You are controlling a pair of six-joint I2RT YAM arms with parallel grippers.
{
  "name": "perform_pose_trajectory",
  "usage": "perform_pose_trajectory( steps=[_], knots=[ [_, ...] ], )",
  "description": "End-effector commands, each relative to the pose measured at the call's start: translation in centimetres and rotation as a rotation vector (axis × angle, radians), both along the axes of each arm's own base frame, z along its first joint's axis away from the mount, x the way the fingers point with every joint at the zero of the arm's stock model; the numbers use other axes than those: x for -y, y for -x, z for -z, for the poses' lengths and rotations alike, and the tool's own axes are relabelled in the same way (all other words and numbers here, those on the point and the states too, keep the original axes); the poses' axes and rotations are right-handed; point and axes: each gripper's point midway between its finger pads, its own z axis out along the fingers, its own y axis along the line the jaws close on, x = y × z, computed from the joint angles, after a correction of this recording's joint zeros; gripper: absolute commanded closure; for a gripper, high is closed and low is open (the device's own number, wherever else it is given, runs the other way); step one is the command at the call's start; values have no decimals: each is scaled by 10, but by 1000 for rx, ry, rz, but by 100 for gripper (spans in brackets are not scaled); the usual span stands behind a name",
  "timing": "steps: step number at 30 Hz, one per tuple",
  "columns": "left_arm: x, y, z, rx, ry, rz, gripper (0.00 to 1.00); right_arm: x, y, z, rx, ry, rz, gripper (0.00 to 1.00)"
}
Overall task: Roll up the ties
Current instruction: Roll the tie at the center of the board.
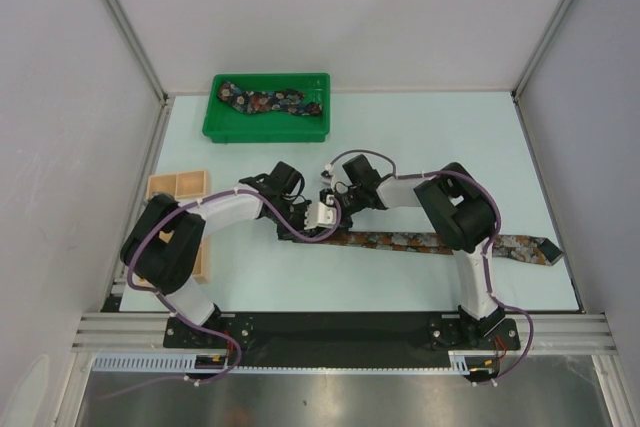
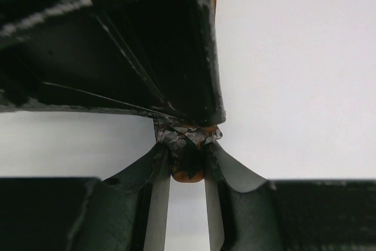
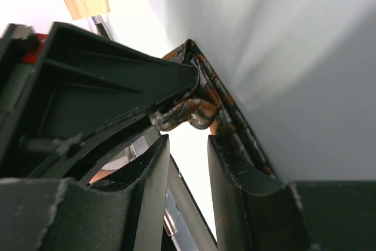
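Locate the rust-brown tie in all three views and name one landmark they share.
Top external: the rust-brown tie lies flat at lower centre, stretching rightward.
Left wrist: centre, its bunched end is pinched between the left gripper fingertips.
Right wrist: centre, it is crumpled just beyond the open tips of the right gripper and trails to the lower right.
Shared landmark: the tie's bunched end, where both grippers meet.

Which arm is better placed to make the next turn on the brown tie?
Left. The left fingers pinch the tie by its folded end at their tips, while the right fingers stand apart with the fabric just beyond them, ungripped.
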Motion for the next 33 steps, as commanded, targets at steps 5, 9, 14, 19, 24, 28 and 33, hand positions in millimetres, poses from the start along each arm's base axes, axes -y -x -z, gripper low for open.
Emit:
perform_pose_trajectory(
  steps=[5, 9, 14, 19, 24, 28, 33],
  knots=[
    [-7, 1, 23, -17, -73, 18, 70, -2, -13, -28, 40, -71, 33, 63],
    [-7, 1, 23, -15, -76, 15, 69, -14, -15, -33, 39, -100, 40, 63],
    [-6, 0, 23, -13, -70, 13, 69, -22, -13, -24, 7, -92, 48, 62],
    [-5, 0, 21, -9, -64, 8, 69, -22, -10, -10, 6, -53, 37, 76],
    [-6, -2, 18, 13, -55, -1, 61, -7, -11, 8, 20, 13, 31, 100],
    [-5, -4, 7, 20, -1, -28, 39, 8, -12, 21, 21, 77, 34, 100],
    [-4, -11, -11, 69, 83, -51, 28, 22, -12, 31, 15, 122, 37, 100]
  ],
)
